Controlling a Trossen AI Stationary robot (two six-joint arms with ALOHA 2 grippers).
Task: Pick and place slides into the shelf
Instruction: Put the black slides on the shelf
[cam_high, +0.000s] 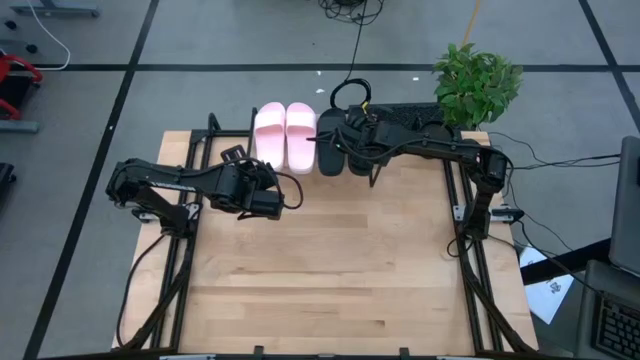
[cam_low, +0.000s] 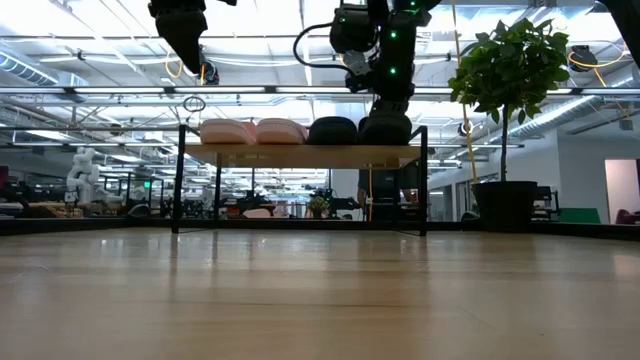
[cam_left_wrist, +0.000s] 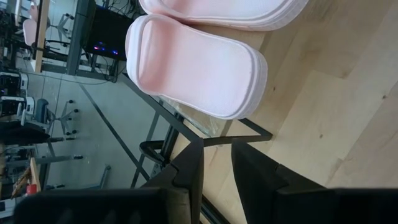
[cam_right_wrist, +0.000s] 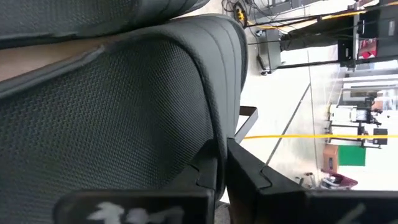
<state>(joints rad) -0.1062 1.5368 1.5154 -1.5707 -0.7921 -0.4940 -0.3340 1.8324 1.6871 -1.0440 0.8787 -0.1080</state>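
Observation:
The shelf (cam_low: 300, 155) stands at the table's far edge. On its top board lie two pale pink slides (cam_high: 285, 136) on the left and two black slides (cam_high: 333, 152) to their right, all side by side. My right gripper (cam_high: 362, 128) reaches down onto the rightmost black slide (cam_low: 385, 128) and is shut on it. My left gripper (cam_high: 268, 172) hovers above the table just near of the pink slides (cam_left_wrist: 193, 68), its fingers a little apart with nothing between them. My right gripper pinches the rightmost black slide between its two fingers at the raised, textured side edge (cam_right_wrist: 217, 134). The fingers come from above, slanting down from the table's right. The slide lies flat with its sole on the shelf's board.
A potted plant (cam_high: 478, 82) stands beyond the table's far right corner, close to the right arm. Black frame rails (cam_high: 465, 215) run along both table sides. The wide wooden tabletop (cam_high: 330, 270) stretches out near of the shelf.

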